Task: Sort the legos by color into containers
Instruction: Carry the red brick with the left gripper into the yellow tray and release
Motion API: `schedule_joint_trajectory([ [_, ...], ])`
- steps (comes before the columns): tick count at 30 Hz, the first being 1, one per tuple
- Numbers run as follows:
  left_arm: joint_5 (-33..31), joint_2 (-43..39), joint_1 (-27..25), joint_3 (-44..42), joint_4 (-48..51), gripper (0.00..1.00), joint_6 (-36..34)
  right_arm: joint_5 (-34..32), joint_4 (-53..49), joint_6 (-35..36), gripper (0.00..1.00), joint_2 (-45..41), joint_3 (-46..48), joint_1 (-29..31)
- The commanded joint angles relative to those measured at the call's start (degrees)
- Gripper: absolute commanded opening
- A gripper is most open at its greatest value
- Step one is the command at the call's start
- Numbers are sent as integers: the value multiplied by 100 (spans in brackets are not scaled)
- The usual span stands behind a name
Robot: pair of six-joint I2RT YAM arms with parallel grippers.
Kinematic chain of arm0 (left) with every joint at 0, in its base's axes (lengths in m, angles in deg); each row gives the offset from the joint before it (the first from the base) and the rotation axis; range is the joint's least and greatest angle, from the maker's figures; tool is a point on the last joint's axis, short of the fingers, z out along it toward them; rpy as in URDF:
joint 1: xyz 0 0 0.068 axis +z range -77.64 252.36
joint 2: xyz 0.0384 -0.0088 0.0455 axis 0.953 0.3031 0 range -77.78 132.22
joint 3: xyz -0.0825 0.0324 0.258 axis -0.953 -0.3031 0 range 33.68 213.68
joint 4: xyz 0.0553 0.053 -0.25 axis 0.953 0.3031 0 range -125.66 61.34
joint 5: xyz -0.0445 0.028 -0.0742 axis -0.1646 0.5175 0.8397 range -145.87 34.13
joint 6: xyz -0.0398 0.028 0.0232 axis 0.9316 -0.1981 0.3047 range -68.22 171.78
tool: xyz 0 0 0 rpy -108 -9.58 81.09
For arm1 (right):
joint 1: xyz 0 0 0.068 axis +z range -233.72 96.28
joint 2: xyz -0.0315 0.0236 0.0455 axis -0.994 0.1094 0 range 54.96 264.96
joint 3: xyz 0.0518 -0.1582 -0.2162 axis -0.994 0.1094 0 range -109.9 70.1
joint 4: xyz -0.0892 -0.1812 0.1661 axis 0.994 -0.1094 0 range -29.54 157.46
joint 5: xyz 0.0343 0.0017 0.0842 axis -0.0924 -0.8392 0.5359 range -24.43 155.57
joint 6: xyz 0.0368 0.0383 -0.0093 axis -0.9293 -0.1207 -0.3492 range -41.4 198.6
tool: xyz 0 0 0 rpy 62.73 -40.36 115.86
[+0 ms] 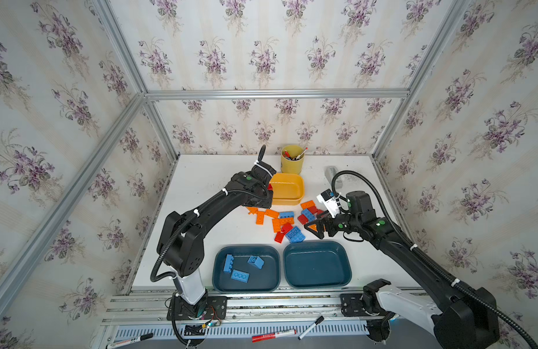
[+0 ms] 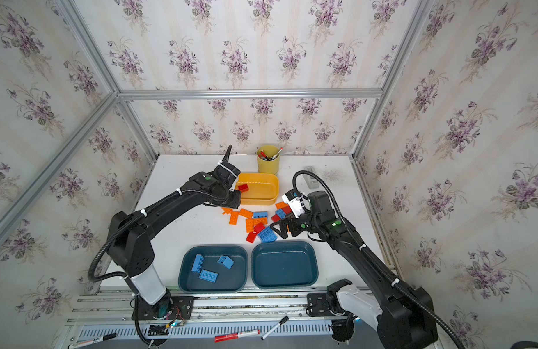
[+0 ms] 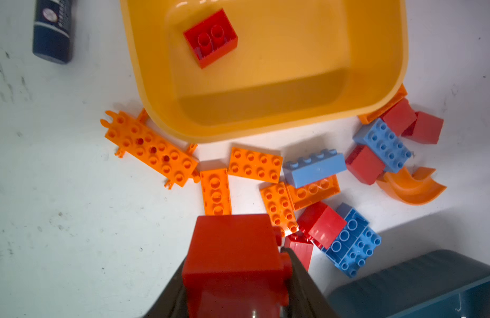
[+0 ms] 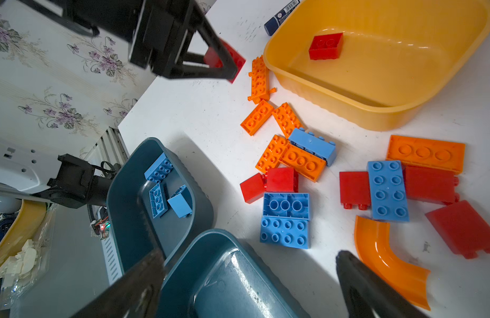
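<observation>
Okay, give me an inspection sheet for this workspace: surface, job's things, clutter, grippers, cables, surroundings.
Surface: white table, scuffed with dark marks.
Job's things: yellow tub holds one red brick; left teal tub holds three blue bricks; right teal tub holds none; loose pile of orange, red and blue bricks lies between the tubs.
Clutter: yellow cup of pens at the back; dark marker beside the yellow tub; markers on the front rail.
Grippers: left gripper shut on a held red brick near the yellow tub; right gripper open above the pile.
Cables: black conduits zip-tied along both arms; loose wires at the left base.
Surroundings: floral wallpaper walls, aluminium frame.
</observation>
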Motion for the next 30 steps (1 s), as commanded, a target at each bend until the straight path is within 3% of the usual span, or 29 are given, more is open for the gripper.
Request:
schedule_joint_trajectory([
  [1, -95, 400, 155, 652, 206, 38, -354, -17, 131, 13, 100, -45, -135, 2],
  [8, 57, 1642, 409, 2216, 290, 38, -438, -52, 18, 70, 100, -106, -171, -34],
  [14, -78, 2530, 513, 3004, 281, 39, -382, -96, 7, 74, 100, -178, -110, -58],
  [17, 210, 2918, 516, 3402, 263, 39, -385, -105, -1, 79, 100, -178, -92, -51],
  [25, 908, 3455, 410, 3606, 264, 43, -342, -98, 27, 96, 100, -82, -110, -55],
  [30, 959, 3251, 362, 3606, 264, 63, -441, -57, 66, 81, 100, -37, -92, -56],
])
